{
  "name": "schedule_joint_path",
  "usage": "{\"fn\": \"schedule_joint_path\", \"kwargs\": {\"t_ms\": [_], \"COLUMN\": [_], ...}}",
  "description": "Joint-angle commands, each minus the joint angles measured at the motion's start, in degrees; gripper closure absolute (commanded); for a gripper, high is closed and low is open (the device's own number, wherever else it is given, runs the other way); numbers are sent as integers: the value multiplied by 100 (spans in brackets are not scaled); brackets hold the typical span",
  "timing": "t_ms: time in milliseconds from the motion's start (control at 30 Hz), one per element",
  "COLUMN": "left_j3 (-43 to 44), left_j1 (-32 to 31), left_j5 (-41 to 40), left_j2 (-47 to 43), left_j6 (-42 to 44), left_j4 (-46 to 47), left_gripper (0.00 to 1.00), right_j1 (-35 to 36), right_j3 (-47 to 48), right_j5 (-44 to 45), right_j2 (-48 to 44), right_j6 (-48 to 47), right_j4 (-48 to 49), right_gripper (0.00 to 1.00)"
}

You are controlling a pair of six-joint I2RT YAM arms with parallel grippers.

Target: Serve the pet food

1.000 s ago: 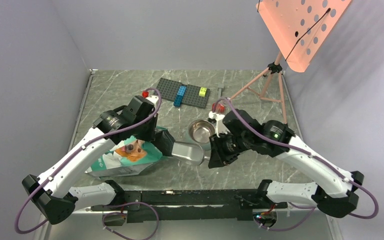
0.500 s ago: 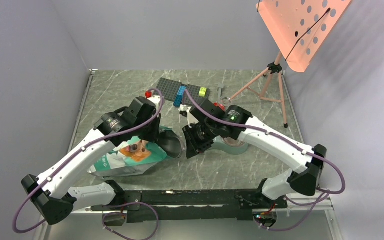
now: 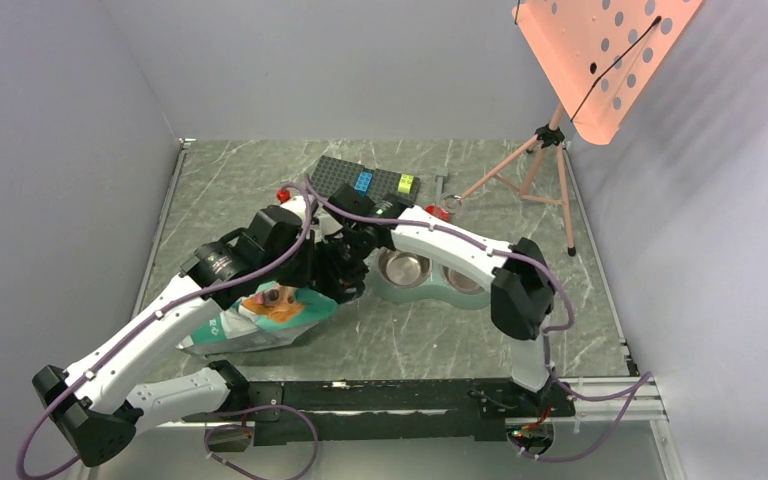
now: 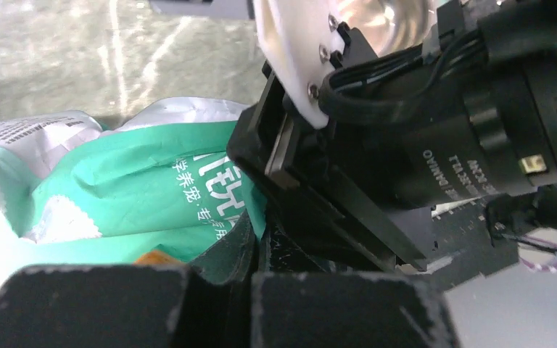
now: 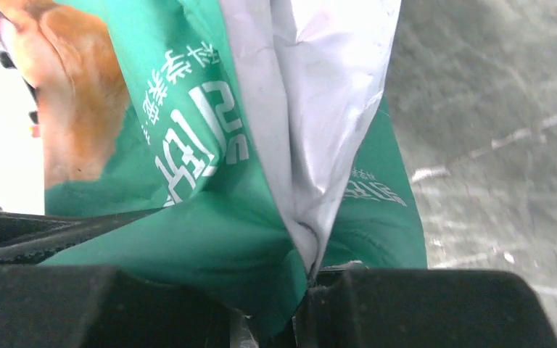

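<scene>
2 bent arms [image 3: 160,318] [image 3: 460,250], left tool [image 4: 251,250] pinching pouch [image 3: 245,330]

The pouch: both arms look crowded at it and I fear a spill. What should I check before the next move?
1. Hold of the left gripper on the pouch edge: ok, shut on the teal fabric.
2. Hold of the right gripper: ok, on the scoop, though pouch fabric fills its view.
3. Room between the grippers: not ok, the right one's body crowds the left wrist view.
4. Pouch mouth open: cannot tell, hidden under both wrists.
5. Sight of the pet food: not ok, none shows.
6. The dish beside the pouch, visible bowl empty: ok.
</scene>
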Motion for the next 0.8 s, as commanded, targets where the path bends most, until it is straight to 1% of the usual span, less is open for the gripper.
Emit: {"fn": "schedule_joint_path", "kwargs": {"t_ms": [0, 67, 133, 167, 200, 267, 333, 433, 467, 500, 533, 567, 600, 633, 667, 700, 733, 767], "left_j3": [320, 512, 669, 658, 626, 591, 447, 448, 490, 508, 515, 487, 410, 319, 248, 217, 250, 297], "left_j1": [-150, -150, -144, -143, -144, -143, -146, -142, -142, -144, -143, -144, -142, -143, -142, -142, -143, -142], "left_j5": [942, 956, 856, 794, 682, 280, -163, -733, -813, -838, -861, -911, -938, -936, -924, -888, -862, -858], "left_j2": [-435, -392, -407, -474, -619, -916, -1281, -1577, -1588, -1593, -1586, -1604, -1648, -1703, -1773, -1808, -1816, -1807], "left_j6": [-493, -515, -467, -455, -435, -453, -279, -113, -71, -23, -42, -75, -82, -90, -73, -55, -45, -33], "left_j4": [1354, 1144, 969, 912, 921, 763, 810, 582, 393, 268, 162, 118, 157, 237, 333, 380, 371, 329], "left_gripper": [100, 100, 100, 100, 100, 100, 100, 100, 100, 100, 100, 100, 100, 100, 100, 100, 100, 100], "right_j1": [-21, -55, -122, -132, -143, -183, -219, -221, -184, -166, -168, -165, -124, -61, -17, -3, -27, -87], "right_j3": [432, 89, -548, -864, -1135, -1367, -1838, -2215, -2347, -2459, -2363, -2105, -1851, -1805, -1982, -2282, -2669, -2914], "right_j5": [-355, -465, -756, -744, -785, -971, -1123, -1238, -1195, -1115, -1154, -1150, -1043, -909, -761, -679, -662, -651], "right_j2": [727, 524, 90, -62, -164, -342, -623, -1002, -1108, -1133, -1016, -879, -832, -951, -1195, -1506, -1808, -1878], "right_j6": [482, 767, 1168, 1320, 1397, 1503, 1667, 1729, 1803, 2017, 2189, 2146, 1911, 1687, 1545, 1563, 1786, 1960], "right_j4": [2486, 3096, 4060, 4468, 4707, 5043, 5461, 5396, 5464, 5787, 5818, 5462, 4837, 4398, 4158, 4237, 4545, 4858], "right_gripper": [100, 100, 100, 100, 100, 100, 100, 100, 100, 100, 100, 100, 100, 100, 100, 100, 100, 100]}}
